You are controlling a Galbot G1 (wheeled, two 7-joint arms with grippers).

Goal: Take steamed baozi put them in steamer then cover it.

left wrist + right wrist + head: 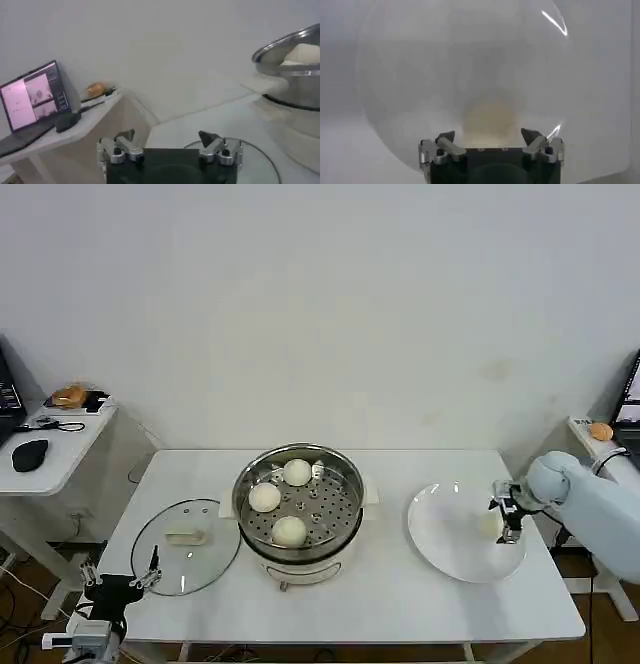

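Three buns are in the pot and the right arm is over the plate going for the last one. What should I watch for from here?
The right gripper is open around the last baozi on the plate; closing hard could squash the soft bun, or nudge it across the smooth plate.

The steamer already holds three baozi; a careless drop could land on one.

The cover lies near the table edge beside the left gripper, and could slide off when grasped.

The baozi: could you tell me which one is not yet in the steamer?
The baozi on the white plate, beside the right hand; the other three sit in the steamer.
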